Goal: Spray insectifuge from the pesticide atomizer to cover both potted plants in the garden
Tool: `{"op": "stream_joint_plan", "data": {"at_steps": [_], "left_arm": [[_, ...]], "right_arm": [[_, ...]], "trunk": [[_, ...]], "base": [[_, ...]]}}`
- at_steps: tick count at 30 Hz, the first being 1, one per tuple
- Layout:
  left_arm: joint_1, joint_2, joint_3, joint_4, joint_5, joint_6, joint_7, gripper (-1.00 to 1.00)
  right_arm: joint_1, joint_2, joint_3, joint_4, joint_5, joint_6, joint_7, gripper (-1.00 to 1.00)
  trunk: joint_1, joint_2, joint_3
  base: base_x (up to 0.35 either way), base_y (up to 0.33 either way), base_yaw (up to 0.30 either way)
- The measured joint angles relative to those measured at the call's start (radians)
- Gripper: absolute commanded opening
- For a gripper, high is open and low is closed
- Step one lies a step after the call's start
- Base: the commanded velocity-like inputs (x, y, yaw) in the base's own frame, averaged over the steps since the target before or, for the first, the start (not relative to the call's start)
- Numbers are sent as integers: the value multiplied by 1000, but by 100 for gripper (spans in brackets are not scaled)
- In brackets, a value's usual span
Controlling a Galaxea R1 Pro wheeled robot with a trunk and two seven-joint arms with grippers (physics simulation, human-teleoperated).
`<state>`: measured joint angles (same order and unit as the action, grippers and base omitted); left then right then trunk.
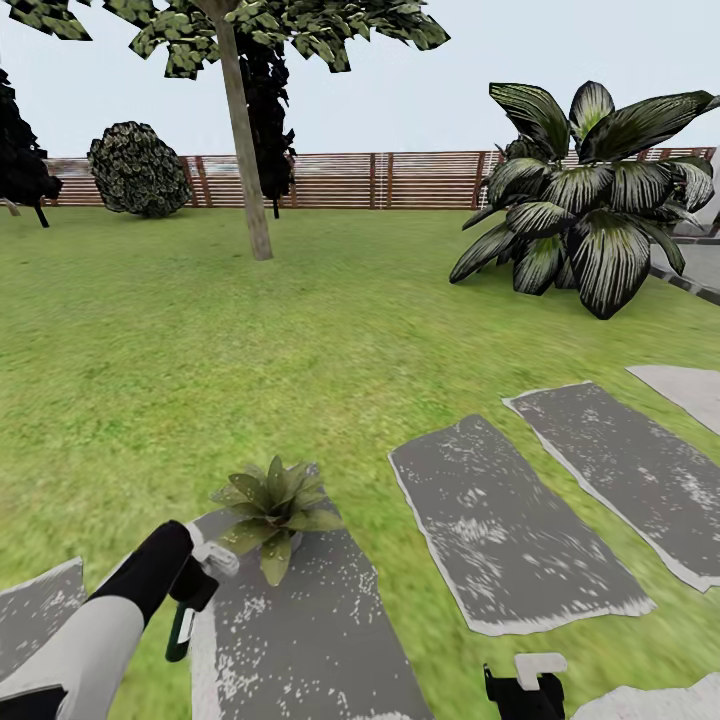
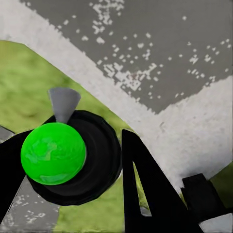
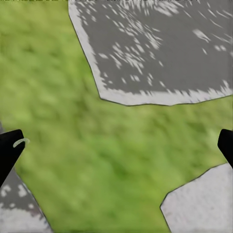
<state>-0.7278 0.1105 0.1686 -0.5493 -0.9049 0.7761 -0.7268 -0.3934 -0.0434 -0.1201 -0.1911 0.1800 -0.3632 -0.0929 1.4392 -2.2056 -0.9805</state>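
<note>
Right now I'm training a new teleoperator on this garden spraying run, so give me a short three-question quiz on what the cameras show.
1. True or false: the left gripper holds the atomizer.
2. Which lies nearest the atomizer's nozzle? A) round shrub B) small potted plant C) big striped plant
3. Fill in: the potted plant sits at the edge of a grey ____.

Key: 1 true, it grips the green-topped atomizer. 2 B. 3 stepping stone.
</note>
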Motion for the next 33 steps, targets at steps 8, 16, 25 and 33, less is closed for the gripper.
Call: {"op": "stream_joint_plan", "data": {"at_steps": [8,16,25,33], "left_arm": [[9,-6,-3,1,-63,3,0,-100],[8,-7,3,2,-64,3,0,-100],[8,-8,6,2,-64,2,2,-100],[9,-7,6,1,-64,2,2,-100]], "right_arm": [[0,0,0,0,0,0,0,100],[0,0,0,0,0,0,0,100],[0,0,0,0,0,-1,0,100],[0,0,0,0,0,0,-1,100]], "trunk": [[0,0,0],[0,0,0],[0,0,0],[0,0,0]], "base": [[0,0,208],[124,-76,207],[131,-208,10],[-160,-244,140]]}}
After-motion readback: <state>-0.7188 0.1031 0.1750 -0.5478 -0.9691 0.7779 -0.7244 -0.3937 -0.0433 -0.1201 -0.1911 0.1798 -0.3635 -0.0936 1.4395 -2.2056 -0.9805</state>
